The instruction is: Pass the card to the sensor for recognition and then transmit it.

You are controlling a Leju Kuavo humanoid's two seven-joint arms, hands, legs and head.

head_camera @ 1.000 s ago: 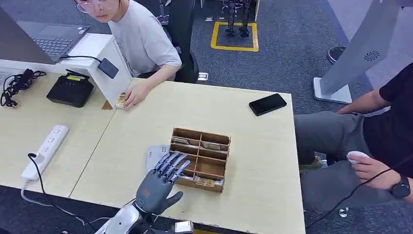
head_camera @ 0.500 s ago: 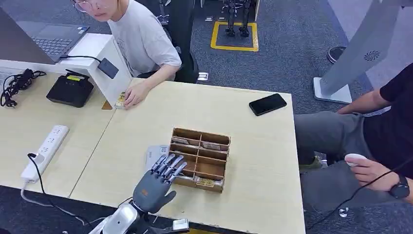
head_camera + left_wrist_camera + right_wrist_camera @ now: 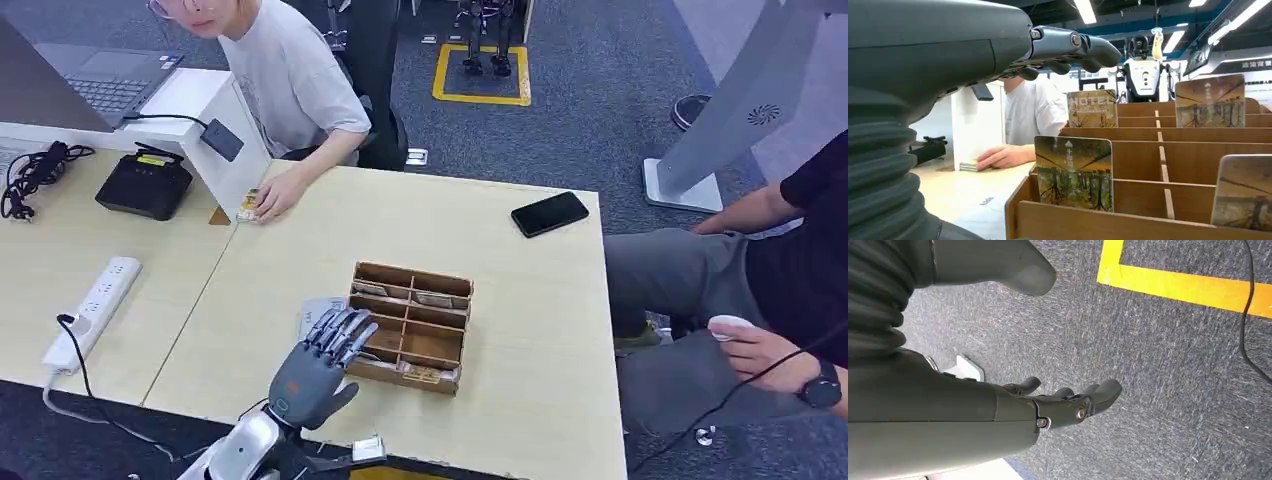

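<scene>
Still unpicked, the card [image 3: 1074, 172] stands upright in the near-left compartment of the wooden organizer [image 3: 411, 327] on the worktop [image 3: 520, 300]. Over the last second the left hand [image 3: 312, 366], fingers spread and holding nothing, has moved a little to the left, so the grasp likely still lies ahead. Other compartments hold more cards. The right hand [image 3: 1063, 400] hangs open, holding nothing, over the carpet.

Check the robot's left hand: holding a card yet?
No. The left hand is open, fingers spread over the compartmented wooden card box, nothing between them.
</scene>
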